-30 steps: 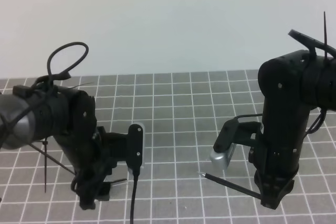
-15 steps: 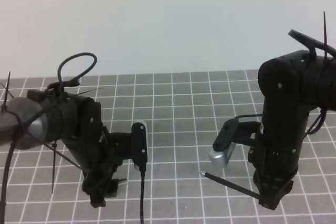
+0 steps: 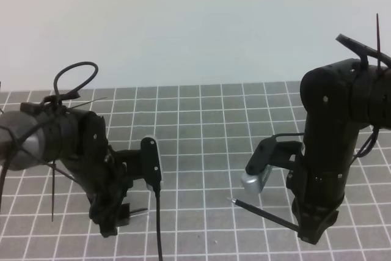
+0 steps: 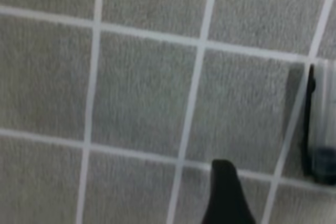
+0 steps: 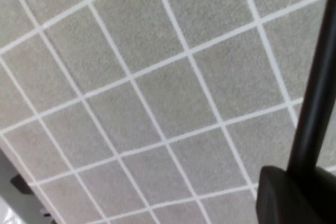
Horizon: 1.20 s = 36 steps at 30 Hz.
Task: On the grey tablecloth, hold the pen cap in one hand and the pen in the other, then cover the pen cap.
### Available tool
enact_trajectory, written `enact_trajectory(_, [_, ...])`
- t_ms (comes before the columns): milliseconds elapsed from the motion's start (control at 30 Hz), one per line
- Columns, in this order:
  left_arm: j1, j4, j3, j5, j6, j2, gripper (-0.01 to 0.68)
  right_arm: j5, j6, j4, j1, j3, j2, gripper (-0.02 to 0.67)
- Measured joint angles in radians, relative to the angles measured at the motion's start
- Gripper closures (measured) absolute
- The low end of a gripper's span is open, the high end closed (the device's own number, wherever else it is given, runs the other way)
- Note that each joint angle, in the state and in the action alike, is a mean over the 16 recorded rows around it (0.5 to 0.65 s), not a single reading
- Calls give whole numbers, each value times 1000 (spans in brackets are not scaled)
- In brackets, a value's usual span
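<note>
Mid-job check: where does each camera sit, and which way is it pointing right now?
Exterior high: up high, looking down on the grey white-gridded tablecloth; both arms show, with the left gripper and the right gripper, which holds the long thin black pen.
Left wrist: on the left arm, close above the cloth, facing down; one black fingertip shows.
Right wrist: on the right arm, facing down at a slant; a black finger and the pen's shaft show.
Shared: the cloth in all; the pen in exterior and right wrist.
</note>
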Motion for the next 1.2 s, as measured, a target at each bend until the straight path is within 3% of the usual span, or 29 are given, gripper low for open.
enact_trajectory(367, [6,-58,0,-16,23,16,325,-17,0,5,0,0,0,574])
enact_trajectory(933, [4,-21,0,-17,61,-4,542,-21,0,5,0,0,-2,574])
enact_trajectory(1200, [4,-10,0,0,73,-91,589,-11,-3,46,0,0,-2,574])
